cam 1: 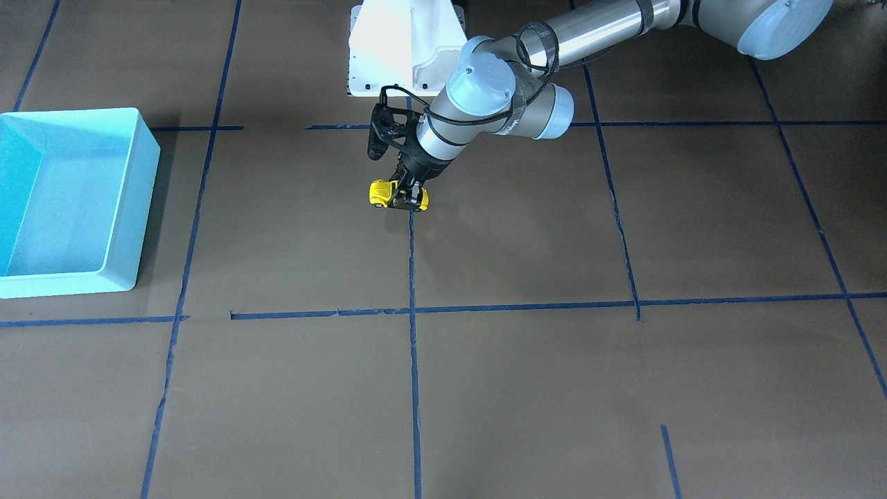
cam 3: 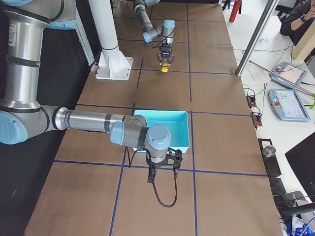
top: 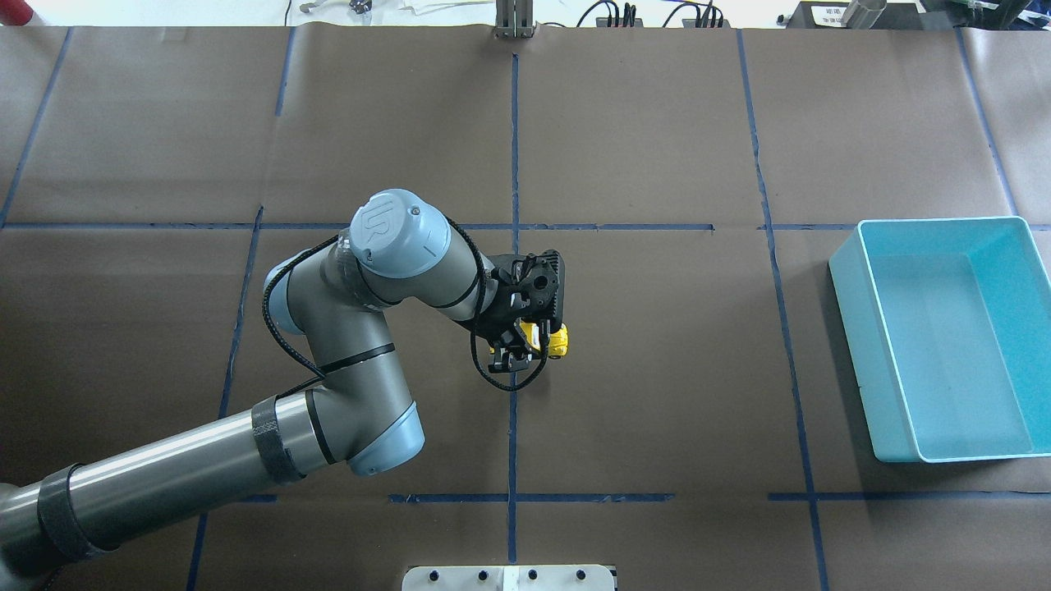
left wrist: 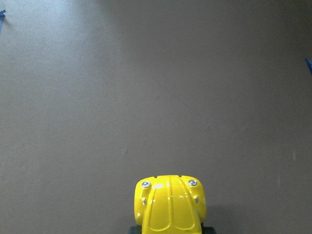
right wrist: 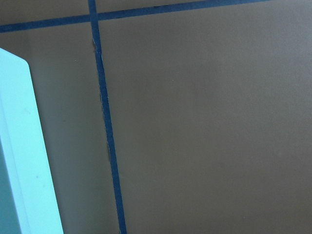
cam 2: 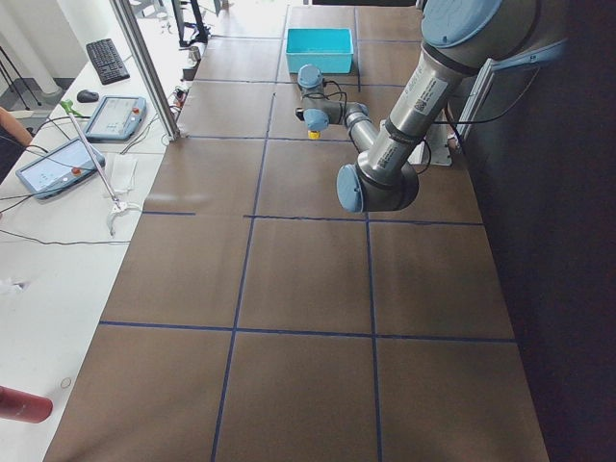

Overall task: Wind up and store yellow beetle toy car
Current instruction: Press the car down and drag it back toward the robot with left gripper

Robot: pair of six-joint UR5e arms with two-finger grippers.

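The yellow beetle toy car [cam 1: 380, 193] is held slightly raised near the middle of the table, over the blue centre tape line. My left gripper [cam 1: 409, 197] holds it from above and is shut on its body, the car's nose sticking out sideways [top: 559, 341]. In the left wrist view only the car's yellow hood [left wrist: 169, 204] shows, at the bottom edge, above bare brown table. My right gripper [cam 3: 163, 170] shows only in the exterior right view, hanging low just beside the bin's near wall; I cannot tell whether it is open or shut.
An empty turquoise bin [top: 854, 328] stands at the table's right side, far from the car; it also shows in the front view [cam 1: 132, 208] and as a pale edge in the right wrist view [right wrist: 24, 170]. The white robot base plate [cam 1: 395, 48] lies behind the car.
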